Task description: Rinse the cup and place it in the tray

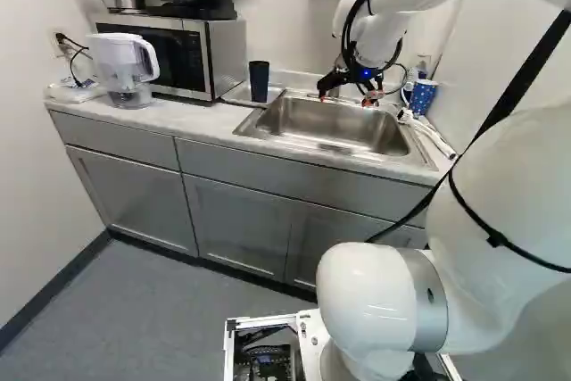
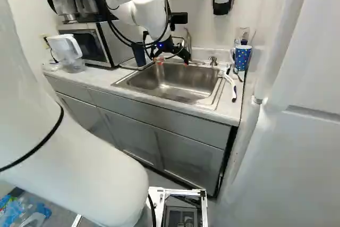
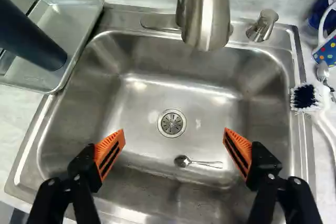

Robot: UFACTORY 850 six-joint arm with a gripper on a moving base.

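Dark tumbler upright in metal tray, apart from spread end effector over sink; microwave, pitcher on table.

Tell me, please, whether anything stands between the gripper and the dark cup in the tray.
Nothing visible blocks the way: the open gripper hovers over the sink, and the dark cup stands in the tray beside it, with only low rims between. The faucet rises ahead of the gripper, apparently off that line.
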